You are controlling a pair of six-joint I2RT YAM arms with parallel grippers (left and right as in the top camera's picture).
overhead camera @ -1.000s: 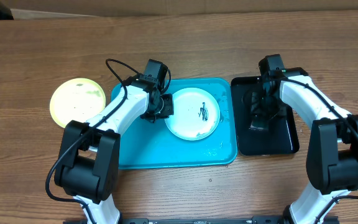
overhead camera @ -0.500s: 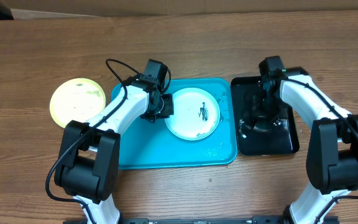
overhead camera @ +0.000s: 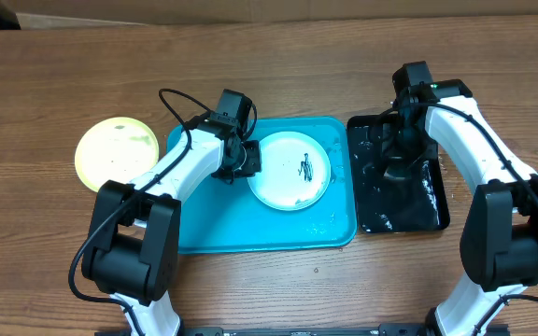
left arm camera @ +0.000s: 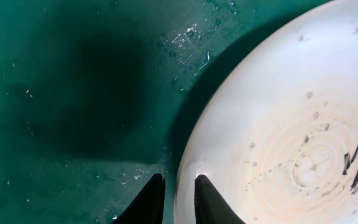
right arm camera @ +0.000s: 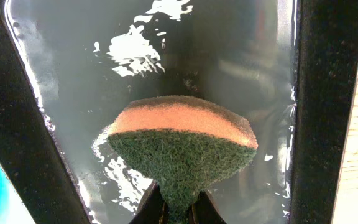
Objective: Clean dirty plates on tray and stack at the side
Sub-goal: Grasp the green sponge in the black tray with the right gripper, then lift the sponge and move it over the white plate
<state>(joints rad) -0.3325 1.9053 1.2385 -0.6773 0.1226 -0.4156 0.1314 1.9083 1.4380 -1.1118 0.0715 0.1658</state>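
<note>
A white plate (overhead camera: 290,171) with a dark scribble smear lies on the turquoise tray (overhead camera: 222,224). My left gripper (overhead camera: 247,161) is shut on the plate's left rim; in the left wrist view one finger sits on the plate (left arm camera: 278,137), the other on the tray (left arm camera: 73,93) outside it, with the gripper (left arm camera: 174,199) at the bottom edge. A yellow-green plate (overhead camera: 116,152) lies on the table left of the tray. My right gripper (overhead camera: 400,154) is over the black tray (overhead camera: 432,210), shut on a green-and-orange sponge (right arm camera: 182,146) held above the water. The light blue plate is out of view.
The black tray (right arm camera: 23,112) holds shallow water and stands just right of the turquoise tray. Droplets lie on the turquoise tray near its front right corner. The wooden table (overhead camera: 63,75) extends around both trays.
My right gripper has lifted the sponge from the water and moved toward the back of the black tray. The left arm and the white plate have not moved.
</note>
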